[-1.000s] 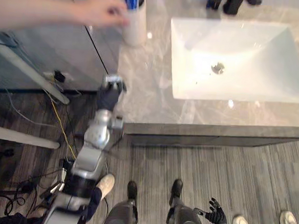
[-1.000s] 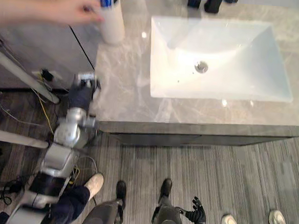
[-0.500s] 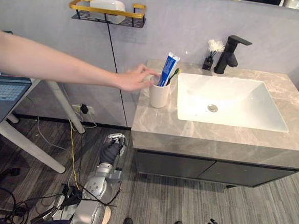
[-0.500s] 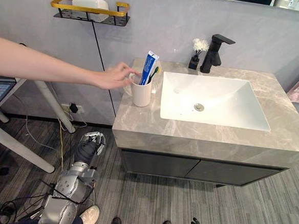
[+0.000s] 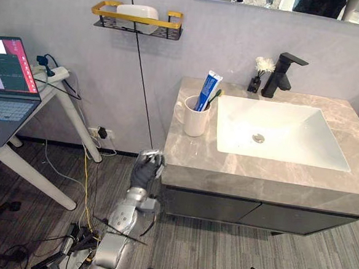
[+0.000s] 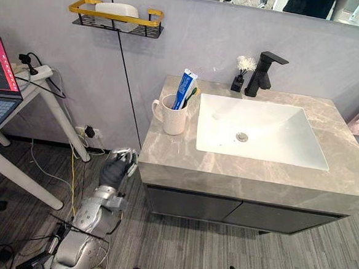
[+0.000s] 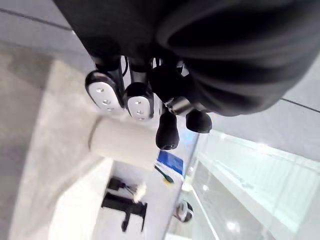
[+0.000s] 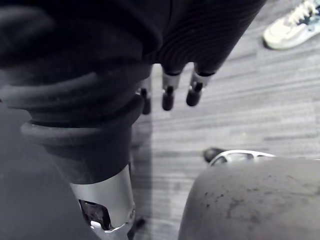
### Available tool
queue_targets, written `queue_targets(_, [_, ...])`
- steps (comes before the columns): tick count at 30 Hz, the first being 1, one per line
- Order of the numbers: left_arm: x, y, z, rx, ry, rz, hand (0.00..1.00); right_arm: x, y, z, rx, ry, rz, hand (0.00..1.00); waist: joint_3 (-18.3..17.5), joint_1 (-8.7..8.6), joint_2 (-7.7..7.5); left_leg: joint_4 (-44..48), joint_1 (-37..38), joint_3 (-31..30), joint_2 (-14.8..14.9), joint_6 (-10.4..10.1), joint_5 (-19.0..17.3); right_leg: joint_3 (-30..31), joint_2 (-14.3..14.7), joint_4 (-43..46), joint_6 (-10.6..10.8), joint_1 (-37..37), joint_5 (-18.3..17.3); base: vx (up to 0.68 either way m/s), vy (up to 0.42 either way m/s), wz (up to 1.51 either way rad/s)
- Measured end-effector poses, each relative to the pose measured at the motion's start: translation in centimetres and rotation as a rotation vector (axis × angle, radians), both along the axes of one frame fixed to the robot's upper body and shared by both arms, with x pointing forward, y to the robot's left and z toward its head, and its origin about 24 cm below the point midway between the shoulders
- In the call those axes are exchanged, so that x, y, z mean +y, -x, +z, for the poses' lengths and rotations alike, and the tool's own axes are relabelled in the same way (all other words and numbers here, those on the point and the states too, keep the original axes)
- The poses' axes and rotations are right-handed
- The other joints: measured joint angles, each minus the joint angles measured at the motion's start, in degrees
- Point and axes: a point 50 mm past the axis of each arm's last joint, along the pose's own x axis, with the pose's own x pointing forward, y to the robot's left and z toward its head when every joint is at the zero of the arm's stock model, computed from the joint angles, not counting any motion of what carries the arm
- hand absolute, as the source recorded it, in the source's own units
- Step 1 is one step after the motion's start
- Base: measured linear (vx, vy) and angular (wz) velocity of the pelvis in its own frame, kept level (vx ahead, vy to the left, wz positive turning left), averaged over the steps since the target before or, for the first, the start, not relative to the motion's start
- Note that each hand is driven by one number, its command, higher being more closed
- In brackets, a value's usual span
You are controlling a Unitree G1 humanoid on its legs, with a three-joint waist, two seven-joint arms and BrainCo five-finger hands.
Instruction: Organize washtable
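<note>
A white mug (image 5: 196,117) stands on the left part of the grey marble counter (image 5: 226,165), holding a blue toothpaste tube (image 5: 207,90) and a toothbrush (image 5: 214,97). To its right lies the white sink (image 5: 278,132), with a black faucet (image 5: 282,71) and a small vase of white flowers (image 5: 257,78) behind it. My left hand (image 5: 145,170) is held out level beside the counter's left front corner, fingers relaxed and holding nothing. Past its fingers (image 7: 102,90) the mug (image 7: 122,145) shows in the left wrist view. My right hand (image 8: 170,85) hangs low over the floor, fingers straight and empty.
A gold wire shelf (image 5: 137,14) with a white item is fixed on the wall above and left of the counter. A laptop (image 5: 7,85) sits on a white table at the far left. A dark cabinet (image 5: 254,210) lies under the counter. A person's shoe (image 8: 292,27) rests on the floor.
The person's arm that reached to the mug has drawn back out of view. The camera has tilted up from the floor and sink to the whole washtable. My left hand stays by the counter's corner.
</note>
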Motion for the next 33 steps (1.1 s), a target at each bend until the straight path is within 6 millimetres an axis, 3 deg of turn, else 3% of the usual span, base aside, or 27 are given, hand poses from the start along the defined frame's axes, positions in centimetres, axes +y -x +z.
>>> queue_targets(5, [-4.6,-1.7,4.5,-0.184,0.031,-0.235,1.00,-0.2,-0.1,0.1,-0.006,-0.002,0.007,0.00,-0.3,-0.40,0.40,1.0,-1.9,0.0,0.0,0.1,0.1,0.4,0.0,0.0,-0.1,-2.1,0.1,0.01,-0.001,-0.03])
queue_targets(8, [-6.0,-2.4,6.5,-0.262,0.031,-0.300,1.00,-0.2,-0.2,0.1,-0.010,-0.006,0.014,0.00,-0.3,-1.13,0.68,1.4,-3.3,0.0,0.1,0.2,0.1,0.6,0.0,0.2,-0.2,-3.4,0.2,0.00,-0.002,-0.01])
queue_targets(12, [-6.4,-3.2,6.4,-0.243,0.029,-0.320,1.00,-0.3,-0.4,0.1,-0.015,-0.007,0.017,0.00,-0.2,-1.93,0.89,1.4,-3.6,0.3,0.1,0.1,0.0,1.1,0.0,0.3,-0.2,-4.2,0.2,0.02,-0.002,-0.08])
queue_targets(14, [-6.3,-3.5,6.0,-0.224,0.014,-0.318,1.00,-0.3,-0.6,0.2,-0.023,-0.008,0.019,0.00,0.1,-2.35,0.82,1.4,-4.0,0.9,0.1,0.1,0.0,1.7,0.2,0.2,-0.3,-4.8,0.5,0.02,0.000,-0.15])
queue_targets(17, [-5.8,-5.7,3.8,-0.127,-0.091,-0.289,1.00,-0.2,-1.5,0.5,-0.052,0.000,0.043,0.00,2.0,-3.25,0.82,1.7,-3.9,2.0,0.1,0.1,0.0,2.3,0.2,0.0,-0.6,-5.1,1.0,-0.01,0.006,-0.13])
queue_targets(22, [-4.6,-7.9,2.2,-0.047,-0.218,-0.197,1.00,-0.3,-2.4,0.9,-0.080,0.005,0.054,0.00,3.9,-3.72,0.56,2.0,-5.6,3.6,0.1,0.2,0.0,4.0,0.2,-0.1,-0.8,-7.7,2.0,-0.03,0.015,-0.23])
queue_targets(31, [-2.8,-11.1,5.8,-0.143,-0.295,-0.034,1.00,0.0,-3.3,1.4,-0.125,0.007,0.054,0.00,7.2,-4.03,0.09,2.5,-8.3,4.6,0.0,0.2,0.0,5.2,0.2,-0.1,-0.8,-10.8,2.8,0.00,0.009,-0.05])
queue_targets(33, [-2.3,-11.4,6.5,-0.168,-0.309,-0.003,1.00,0.1,-3.6,1.5,-0.139,0.005,0.054,0.00,7.8,-4.74,-0.12,2.8,-8.6,4.6,0.0,0.2,0.0,5.3,0.1,-0.1,-0.8,-10.8,2.9,0.01,0.007,0.02])
